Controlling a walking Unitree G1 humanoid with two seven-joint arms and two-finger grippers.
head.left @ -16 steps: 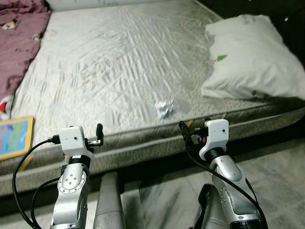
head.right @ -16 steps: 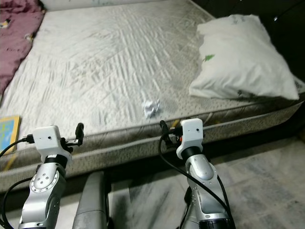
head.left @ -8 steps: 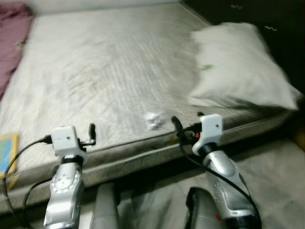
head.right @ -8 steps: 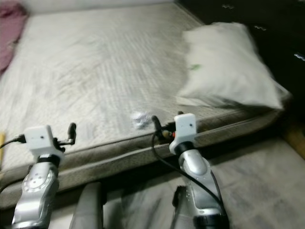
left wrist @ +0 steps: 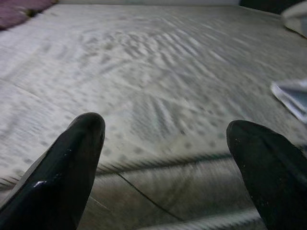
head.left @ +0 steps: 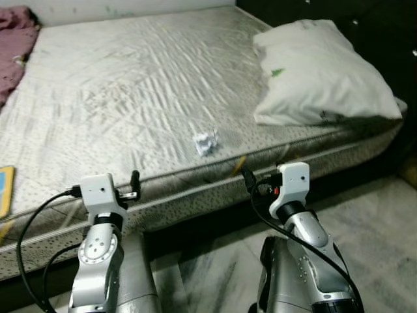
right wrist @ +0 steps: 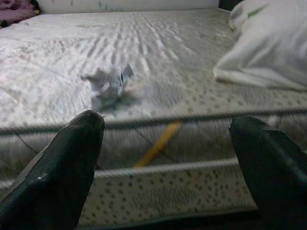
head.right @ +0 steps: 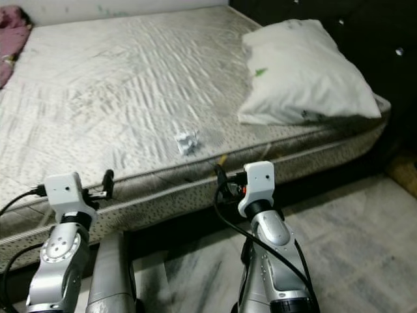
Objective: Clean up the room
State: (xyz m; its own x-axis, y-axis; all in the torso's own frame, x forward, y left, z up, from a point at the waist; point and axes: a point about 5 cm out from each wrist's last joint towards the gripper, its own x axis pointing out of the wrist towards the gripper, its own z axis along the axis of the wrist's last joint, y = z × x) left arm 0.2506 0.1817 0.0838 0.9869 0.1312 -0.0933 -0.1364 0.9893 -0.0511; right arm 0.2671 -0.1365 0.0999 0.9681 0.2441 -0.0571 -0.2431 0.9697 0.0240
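Left eye view: bare mattress (head.left: 130, 85) runs across the frame, quilted grey top, speckled side band. Crumpled paper wad (head.left: 206, 143) sits on the mattress near the front edge, roughly between the two arms. White pillow (head.left: 319, 75) lies at the mattress's right end, well apart from the wad. Purple blanket (head.left: 13, 36) bunched at the far left corner. A blue-and-yellow book (head.left: 4, 190) pokes in at the left edge, on the mattress. Left gripper (head.left: 133, 186) is raised in front of the mattress side; right gripper (head.left: 260, 179) likewise, just short of the edge, below and right of the wad. Marbled grey floor (head.left: 365, 241) under the right arm.

Right eye view: same layout, nothing extra; a yellow streak (head.right: 222, 158) shows on the mattress side below the wad.

Left wrist view: both black fingers (left wrist: 72, 177) spread wide, nothing between them, facing the mattress top and piping. Edge of the pillow at the side.

Right wrist view: fingers (right wrist: 62, 172) spread apart, empty. Paper wad (right wrist: 108, 82) is ahead on the mattress, nearer one fingertip; pillow (right wrist: 268, 43) beyond the other. Yellow streak (right wrist: 156, 143) is on the side panel between the fingers.
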